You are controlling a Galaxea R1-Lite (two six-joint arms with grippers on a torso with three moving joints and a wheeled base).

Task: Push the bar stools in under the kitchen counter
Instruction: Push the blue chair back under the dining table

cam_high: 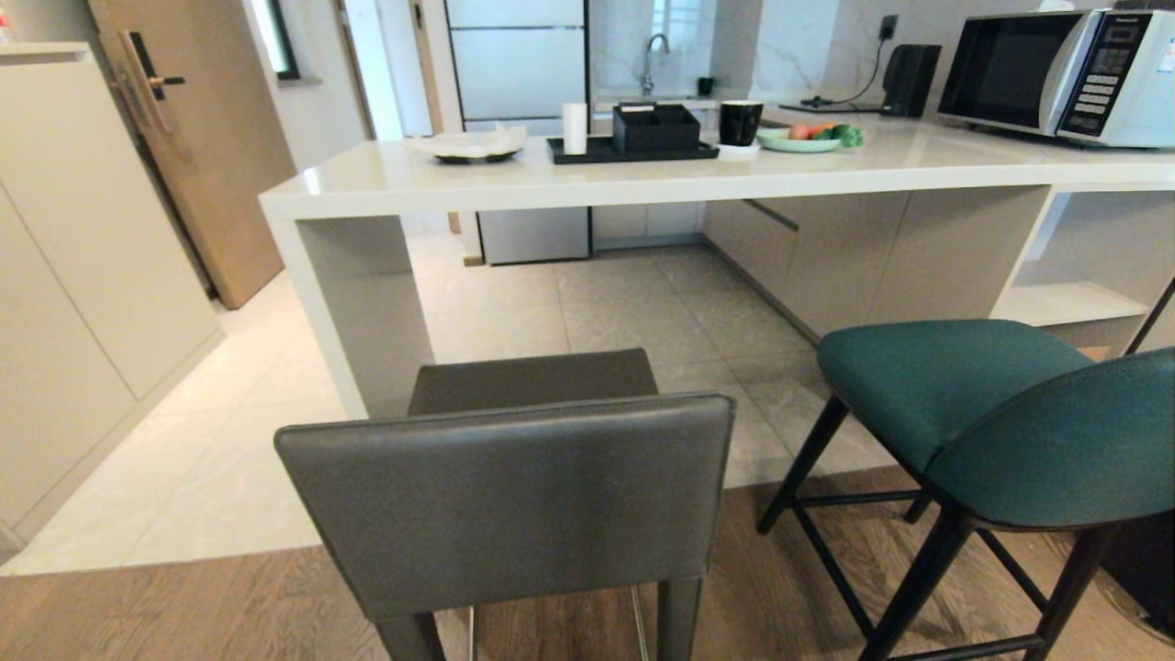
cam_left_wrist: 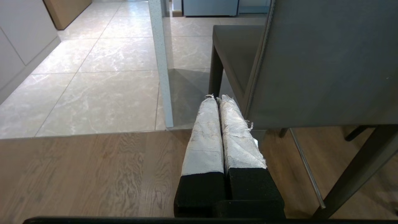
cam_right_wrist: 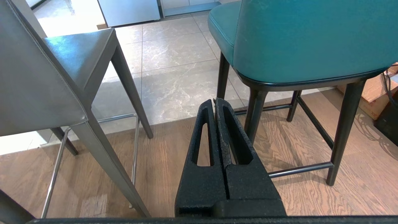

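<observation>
Bar stools, grey (cam_high: 514,496) and teal (cam_high: 991,413), stand outside the kitchen counter (cam_high: 643,179)

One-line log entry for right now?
grey stool: out from kitchen counter | teal stool: out | left gripper: shut, empty | right gripper: shut, empty | pushing: not begun

Under desk (cam_high: 643,179): open floor.
In the way: grey stool (cam_high: 514,496), teal stool (cam_high: 991,413).
Between stools: open gap.
</observation>
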